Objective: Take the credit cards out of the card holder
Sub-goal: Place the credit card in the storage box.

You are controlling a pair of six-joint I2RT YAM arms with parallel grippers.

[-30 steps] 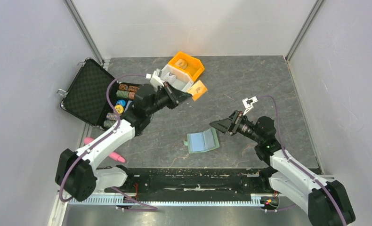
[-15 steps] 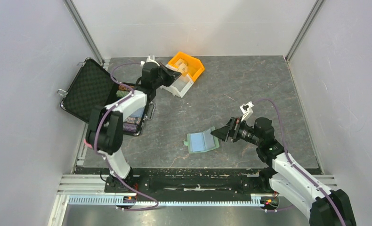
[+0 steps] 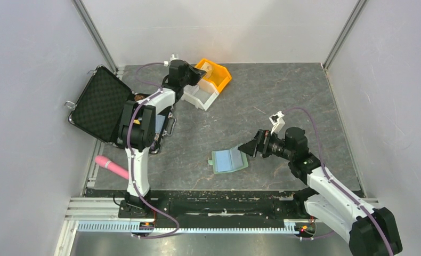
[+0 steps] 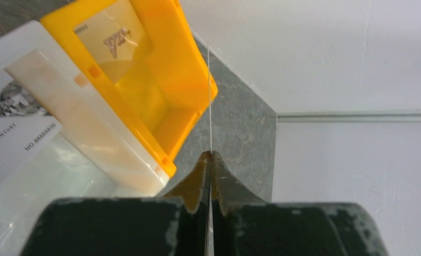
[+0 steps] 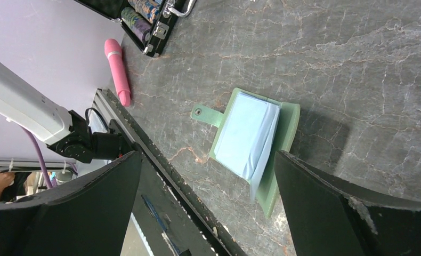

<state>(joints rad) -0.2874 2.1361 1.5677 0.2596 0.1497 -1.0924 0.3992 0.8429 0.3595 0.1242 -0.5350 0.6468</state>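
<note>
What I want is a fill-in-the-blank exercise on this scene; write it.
1. The right gripper, by the pale sage-green bifold card holder, has its jaws ____.
2. The ____ gripper pinches a thin plastic credit card, seen edge-on, near the orange plastic bin.
3. The card holder lies unfolded on the grey stone-look table, its pockets facing ____.

Missing words: open; left; up

**Print on two cards**

A white card [image 4: 16,128] in the white bin [image 4: 99,154] reads "EW CENTURY", its start cut off, then "NO" and a row of eights. The tan card [image 4: 112,37] in the orange bin [image 4: 184,74] bears an unreadable slanted logo
</note>
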